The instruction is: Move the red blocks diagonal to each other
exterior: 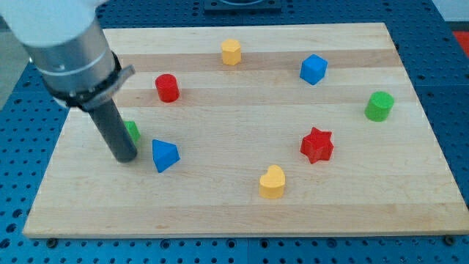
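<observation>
A red cylinder (167, 87) stands at the board's upper left. A red star (317, 144) lies right of centre, lower on the board. My tip (125, 158) rests on the board at the left, below and left of the red cylinder. It sits just left of a blue triangular block (165, 155) and partly hides a green block (132, 131) behind the rod.
A yellow hexagonal block (231, 52) is near the top edge. A blue cube (313, 69) is at the upper right. A green cylinder (379, 105) is near the right edge. A yellow heart (272, 182) is below the centre. The wooden board (234, 213) lies on a blue perforated table.
</observation>
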